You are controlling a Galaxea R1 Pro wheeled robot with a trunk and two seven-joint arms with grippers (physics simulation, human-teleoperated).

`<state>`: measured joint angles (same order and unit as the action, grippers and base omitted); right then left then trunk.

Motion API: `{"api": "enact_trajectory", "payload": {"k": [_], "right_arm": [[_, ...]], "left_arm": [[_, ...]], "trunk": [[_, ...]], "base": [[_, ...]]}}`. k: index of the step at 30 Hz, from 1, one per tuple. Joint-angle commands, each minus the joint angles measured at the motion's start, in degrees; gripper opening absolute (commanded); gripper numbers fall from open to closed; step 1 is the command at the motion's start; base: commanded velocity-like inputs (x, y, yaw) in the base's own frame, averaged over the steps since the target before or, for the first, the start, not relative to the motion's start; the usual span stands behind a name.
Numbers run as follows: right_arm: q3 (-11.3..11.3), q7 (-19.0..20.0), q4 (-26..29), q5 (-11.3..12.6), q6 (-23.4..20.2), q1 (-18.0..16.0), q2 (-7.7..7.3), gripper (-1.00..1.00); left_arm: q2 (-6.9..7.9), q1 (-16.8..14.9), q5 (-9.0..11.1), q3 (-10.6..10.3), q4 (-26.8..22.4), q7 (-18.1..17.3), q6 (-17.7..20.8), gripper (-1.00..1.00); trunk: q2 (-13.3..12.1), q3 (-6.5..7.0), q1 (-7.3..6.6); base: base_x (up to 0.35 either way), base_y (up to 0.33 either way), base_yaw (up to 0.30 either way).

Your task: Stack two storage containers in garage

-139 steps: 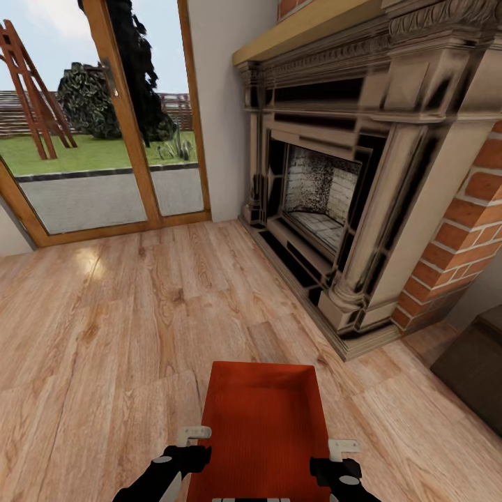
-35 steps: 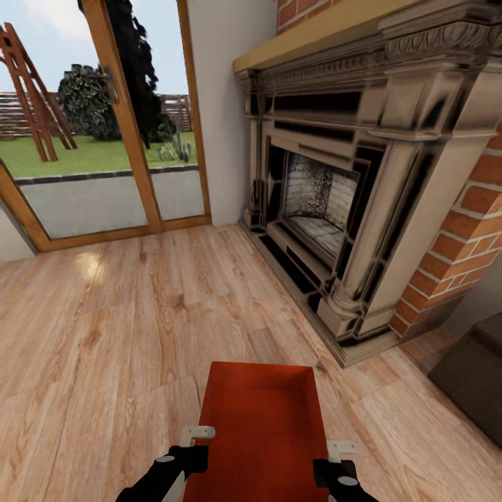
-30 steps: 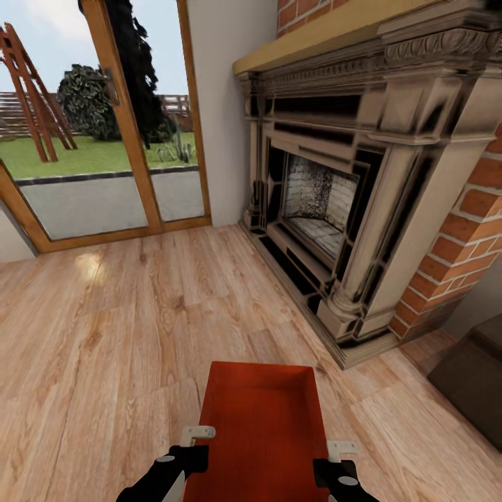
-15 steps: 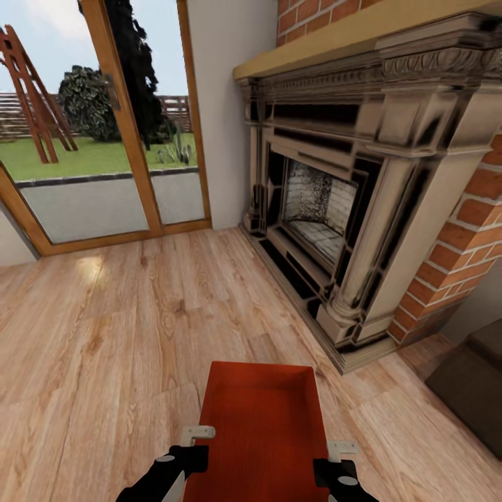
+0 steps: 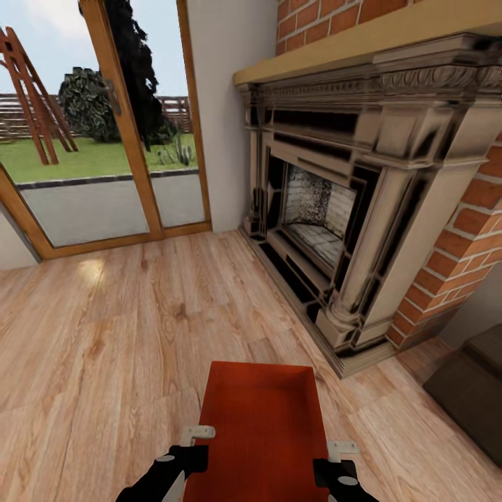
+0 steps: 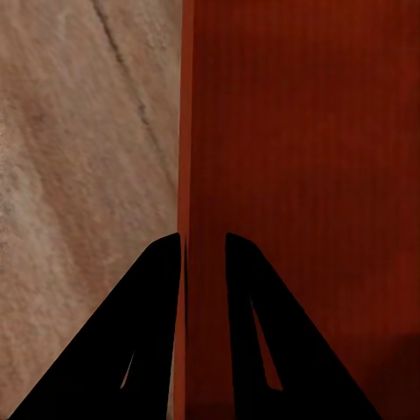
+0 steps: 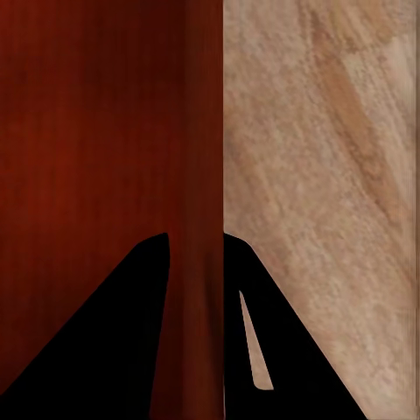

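- My left gripper (image 6: 203, 254) is pinched on the left side wall of the bin (image 5: 263, 436), one finger outside the wall and one inside, with the thin orange-red wall running straight up between them in the left wrist view.
- My right gripper (image 7: 194, 254) does the same on the right side wall: the wall stands between its two fingers, wood floor showing on the outer side and the bin's inside on the other.
- I judge I hold it by both walls at once because the bin is as wide as my two arms are apart; a grip on each side should keep it level while I carry it.
- In the head view the bin sits between my grippers, near me and low in the scene, its open top facing up and its far end pointing away from me. It looks lifted off the floor, though I cannot be sure of the gap.
- Beyond it lies the light wood floor (image 5: 139, 314) of the living room.
- To the far right stands the fireplace (image 5: 348, 209) with red brick at its side; a dark cabinet (image 5: 470, 404) shows at the right edge.
- To the far left are the glass doors (image 5: 97, 139), with grass outside.
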<state>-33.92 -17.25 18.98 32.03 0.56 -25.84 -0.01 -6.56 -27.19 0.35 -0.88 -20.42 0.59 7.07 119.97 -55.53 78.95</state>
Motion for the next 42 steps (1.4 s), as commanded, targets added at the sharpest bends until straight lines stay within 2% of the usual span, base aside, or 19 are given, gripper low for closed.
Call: {"api": "enact_trajectory", "payload": {"k": [1,42], "right_arm": [[0.8,-0.4,0.2,-1.0,0.3,-0.1,-0.26,-1.0],[0.8,-0.4,0.2,-1.1,0.2,-0.1,-0.34,-1.0]], "left_arm": [[0.23,0.0,-0.6,0.4,0.1,0.5,0.4,-1.0],[0.23,0.0,-0.5,0.4,0.0,0.5,0.4,-1.0]], "trunk": [[-0.4,0.14,-0.23],[-16.8,7.5,-9.24]], "base": [[0.0,0.0,0.0],[0.0,0.0,0.0]]}}
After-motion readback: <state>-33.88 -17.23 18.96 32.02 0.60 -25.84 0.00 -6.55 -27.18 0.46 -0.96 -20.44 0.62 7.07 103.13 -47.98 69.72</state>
